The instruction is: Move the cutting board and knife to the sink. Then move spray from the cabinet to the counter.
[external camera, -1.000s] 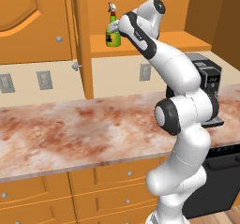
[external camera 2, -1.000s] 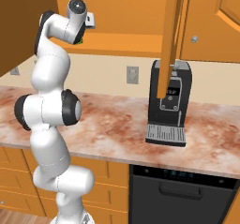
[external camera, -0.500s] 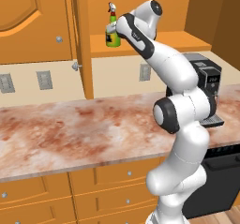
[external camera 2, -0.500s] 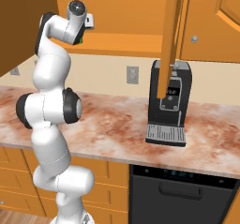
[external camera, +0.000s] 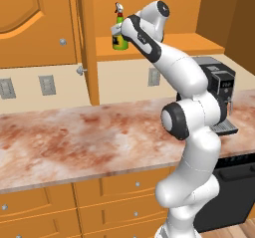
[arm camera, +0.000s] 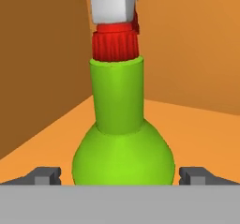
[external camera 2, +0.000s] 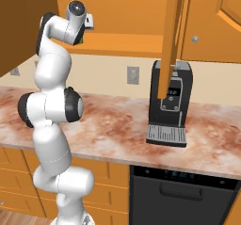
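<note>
Spray: the spray (arm camera: 123,138) stood upright on the inner shelf of the cabinet (external camera: 164,45), green body, red neck, white trigger on top. In the left base view the spray (external camera: 118,33) sat near the shelf's front edge, beside the open door.
Gripper: the gripper (arm camera: 121,175) was level with the bottle's bulb, one finger tip (arm camera: 44,176) to each side of it. Jaws stood wide, not touching the bottle; nothing held.
Arm: reached up into the cabinet from over the counter (external camera: 74,142); in the right base view the hand (external camera 2: 77,21) hid most of the bottle.
Handling, judged: likely light, rigid plastic, smooth and round, so apt to slip or twist in a two-finger pinch. Tall and narrow, so easily toppled by a nudge.
Where to hold, judged: the wide lower bulb, where the fingers already flanked it, gave the most contact. The straight neck under the red collar would be the alternative. The trigger looked a poor hold.
Counter: bare marbled stone lay below, left of the coffee machine (external camera 2: 170,101).
</note>
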